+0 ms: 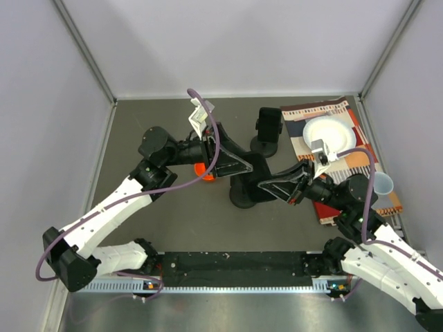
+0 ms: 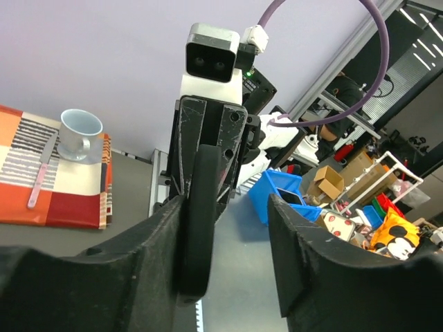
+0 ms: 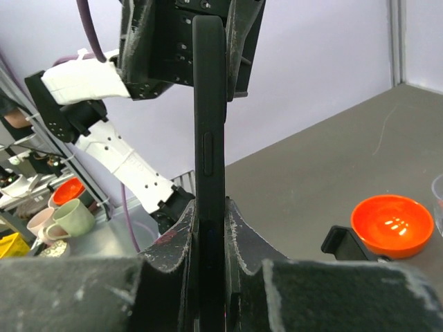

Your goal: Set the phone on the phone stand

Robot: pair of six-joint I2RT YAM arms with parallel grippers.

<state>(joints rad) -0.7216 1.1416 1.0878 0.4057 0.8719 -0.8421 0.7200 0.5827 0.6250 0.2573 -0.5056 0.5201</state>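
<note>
A black phone (image 1: 253, 171) is held on edge above the table's middle, between both arms. My right gripper (image 1: 268, 185) is shut on it; in the right wrist view the phone (image 3: 210, 138) stands upright, clamped between the gripper's (image 3: 211, 207) two fingers. My left gripper (image 1: 241, 166) is open around the phone's other end. In the left wrist view the phone (image 2: 201, 221) rests against the left finger (image 2: 138, 256) of that gripper (image 2: 227, 207) and stands apart from the right finger. A black phone stand (image 1: 268, 128) with a round base stands behind the grippers. Another round black base (image 1: 243, 196) lies under them.
An orange bowl (image 1: 200, 169) sits under the left arm, also in the right wrist view (image 3: 391, 225). A patterned placemat (image 1: 346, 114) at the right carries a white plate (image 1: 329, 135) and a pale cup (image 1: 381, 184). Grey walls close in the left, back and right.
</note>
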